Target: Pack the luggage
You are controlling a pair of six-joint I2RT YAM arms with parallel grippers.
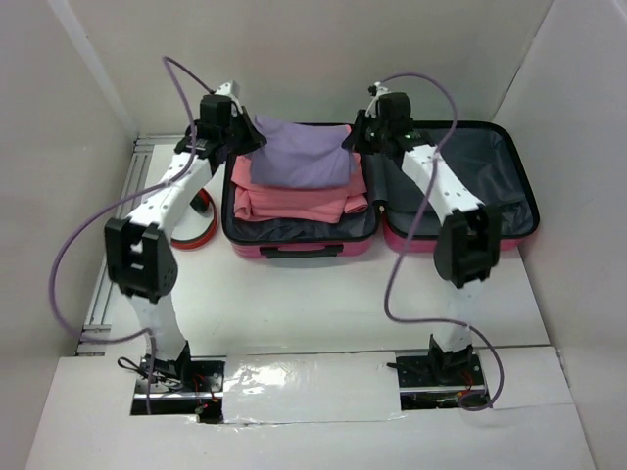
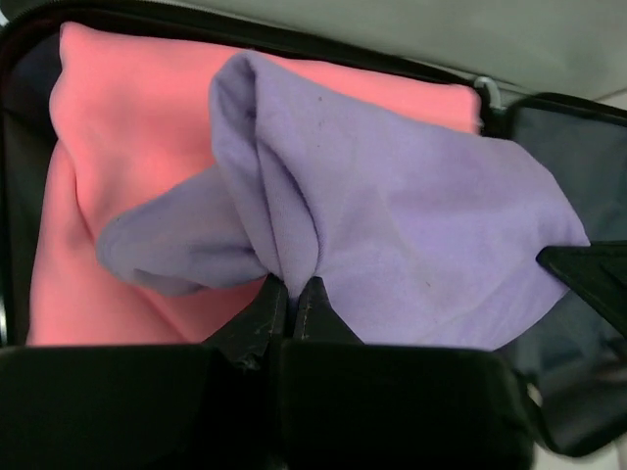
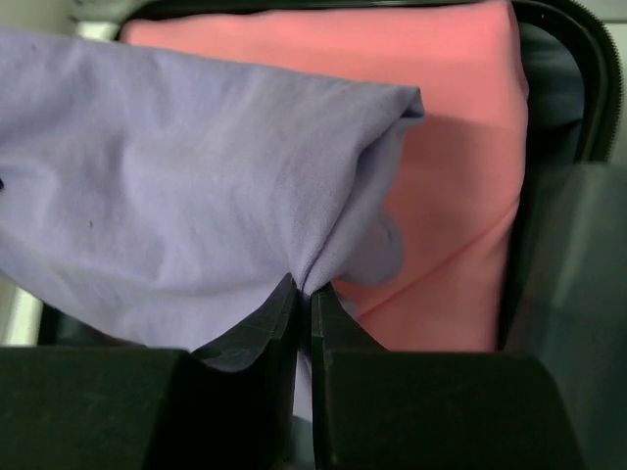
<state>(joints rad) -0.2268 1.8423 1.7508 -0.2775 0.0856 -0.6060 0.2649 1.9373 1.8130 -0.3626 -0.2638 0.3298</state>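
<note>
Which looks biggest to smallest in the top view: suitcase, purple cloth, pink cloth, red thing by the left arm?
1. suitcase
2. purple cloth
3. pink cloth, partly covered by the purple one, so its true size is unsure
4. red thing

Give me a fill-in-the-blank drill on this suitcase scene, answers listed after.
The left gripper and the right gripper are both ____ on the purple cloth.
The folded garment beneath it is ____ in colour.
The luggage lies ____ on the table.
In the top view, both cloths sit in its ____ half.
Missing words: shut; pink; open; left.
</note>
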